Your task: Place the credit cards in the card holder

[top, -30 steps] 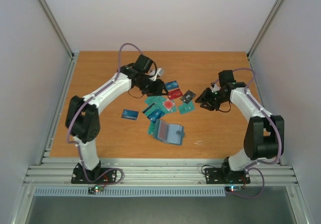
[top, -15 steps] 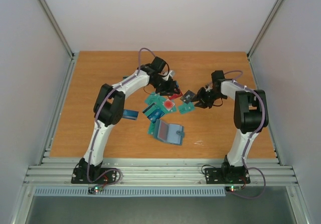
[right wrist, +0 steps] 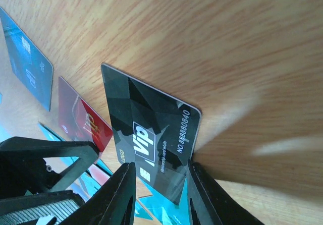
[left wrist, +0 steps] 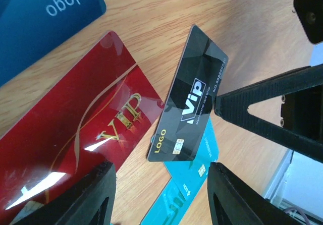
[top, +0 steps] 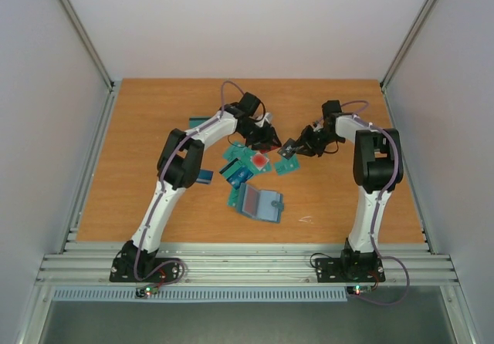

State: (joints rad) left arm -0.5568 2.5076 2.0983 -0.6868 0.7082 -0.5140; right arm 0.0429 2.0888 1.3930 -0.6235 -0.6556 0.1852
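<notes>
Credit cards [top: 247, 163], scattered on the counter [top: 154, 128]: both arms are now reaching among them, the right pincer [right wrist: 160, 169] narrowing around the black card [right wrist: 146, 129] with its grip uncertain, the left pincer [left wrist: 161, 169] widening, empty, over the red card [left wrist: 75, 134], and the card holder [top: 260, 203] lying open beside the scatter, awaiting this likely first pickup.

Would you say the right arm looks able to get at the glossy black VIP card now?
Probably yes: the right gripper straddles one end of the glossy black VIP card, and nothing lies on it. The left gripper hangs close by, over the red VIP card.
</notes>
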